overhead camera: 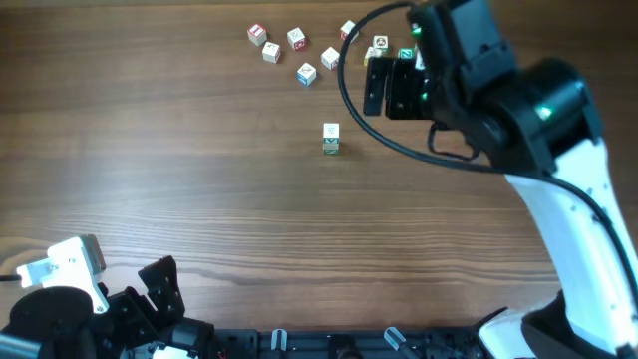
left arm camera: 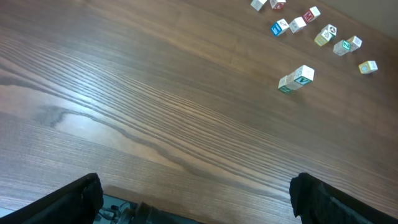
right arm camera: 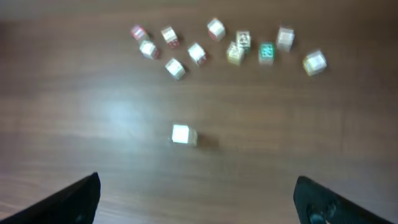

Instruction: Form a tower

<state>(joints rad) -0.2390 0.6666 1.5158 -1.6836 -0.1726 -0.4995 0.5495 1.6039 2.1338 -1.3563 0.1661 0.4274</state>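
**Tower begun, loose cubes left**

Brown wooden surface [overhead camera: 150, 179]. Right tool [overhead camera: 387, 88] released, empty, at the far side. Left tool [left arm camera: 196, 199] released, parked. Short stack of pale wooden alphabet cubes [overhead camera: 331, 139] stands mid-surface, untouched. Loose pale cubes [overhead camera: 296, 39] not yet stacked.

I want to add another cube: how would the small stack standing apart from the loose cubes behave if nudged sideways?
The tower is taller than wide, so a sideways nudge would probably topple it. Its pieces seem merely stacked, so they may slide apart. Being small wood, it is likely light and rigid.
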